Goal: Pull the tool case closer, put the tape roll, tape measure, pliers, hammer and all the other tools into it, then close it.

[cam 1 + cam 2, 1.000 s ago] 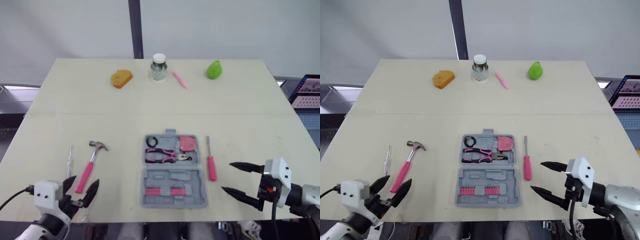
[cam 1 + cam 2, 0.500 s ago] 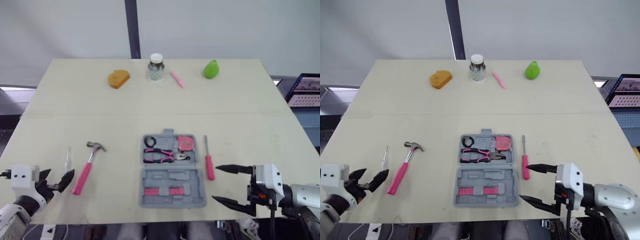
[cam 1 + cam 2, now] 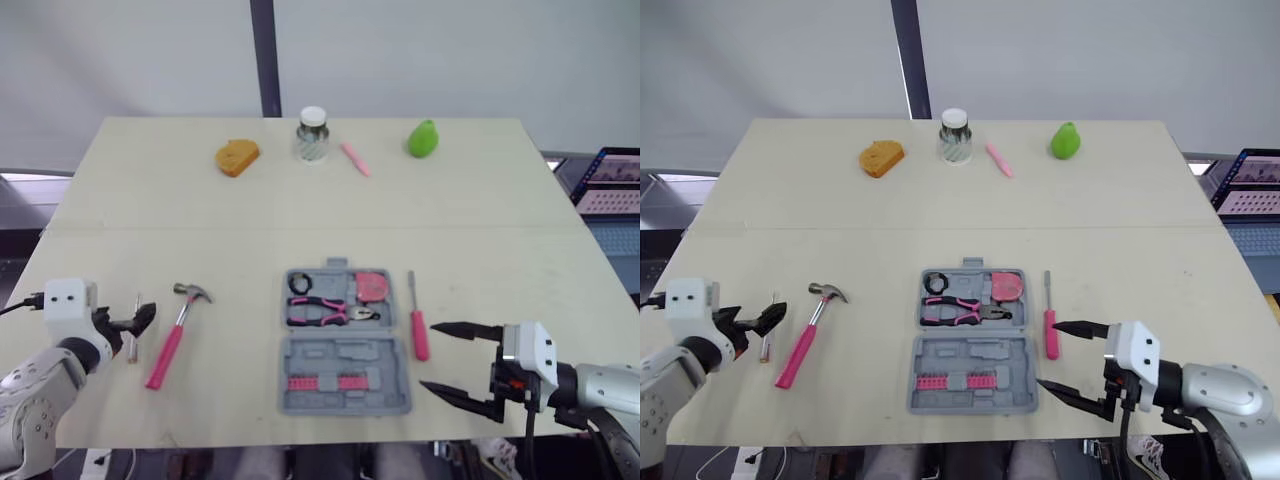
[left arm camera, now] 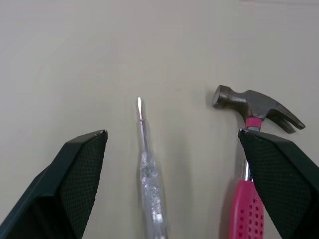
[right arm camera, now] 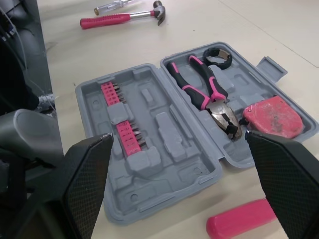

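Beside one tool case (image 3: pixel 392 396): one hammer (image 3: pixel 176 328), two screwdrivers (image 3: pixel 420 322) (image 3: pixel 134 332), two open end effectors (image 3: pixel 140 321) (image 3: pixel 428 357)

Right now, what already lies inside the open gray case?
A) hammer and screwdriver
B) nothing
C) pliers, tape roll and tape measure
C: the pliers, tape roll and tape measure sit in the tool case, while the hammer lies on the table outside it.

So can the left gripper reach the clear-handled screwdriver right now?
Probably yes: the left gripper is open and the clear-handled screwdriver lies uncovered in line between its fingers. The hammer lies close beside, so a finger might brush it.
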